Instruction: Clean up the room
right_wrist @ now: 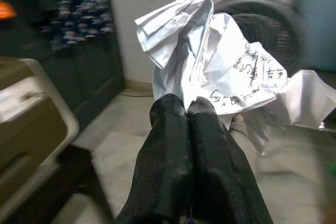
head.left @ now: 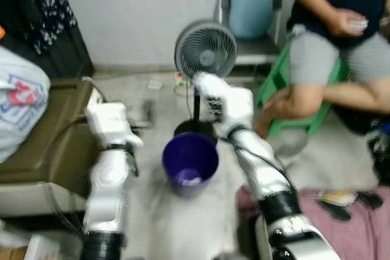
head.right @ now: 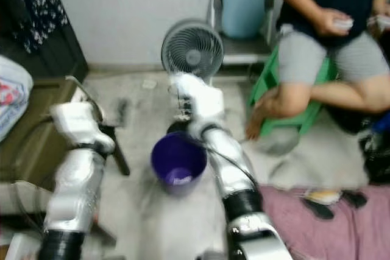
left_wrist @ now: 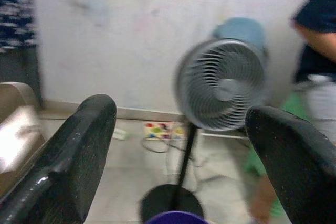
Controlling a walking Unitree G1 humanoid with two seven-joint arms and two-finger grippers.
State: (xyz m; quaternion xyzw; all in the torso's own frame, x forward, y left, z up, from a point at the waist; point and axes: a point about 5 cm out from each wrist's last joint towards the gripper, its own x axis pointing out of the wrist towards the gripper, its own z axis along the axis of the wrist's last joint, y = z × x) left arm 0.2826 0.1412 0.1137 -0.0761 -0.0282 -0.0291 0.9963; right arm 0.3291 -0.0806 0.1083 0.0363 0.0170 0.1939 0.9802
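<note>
Right claw [right_wrist: 189,109] is clamped on a crumpled paper [right_wrist: 220,72], held above and just behind the purple bin [head.left: 190,162], which holds some scrap. Left claw [left_wrist: 178,156] hangs spread and empty. Paper not yet dropped; release remains.

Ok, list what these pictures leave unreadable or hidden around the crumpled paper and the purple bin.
- Writing on the crumpled paper: right wrist view, too small and creased to read.
- Right tool: in the eye views, motion blur hides its fingers.
- Pale thing inside the purple bin: eye views, too blurred to identify.
- Fan base: left wrist view, cut off by the bin's rim.
- Person: cut off by the top edge.
</note>
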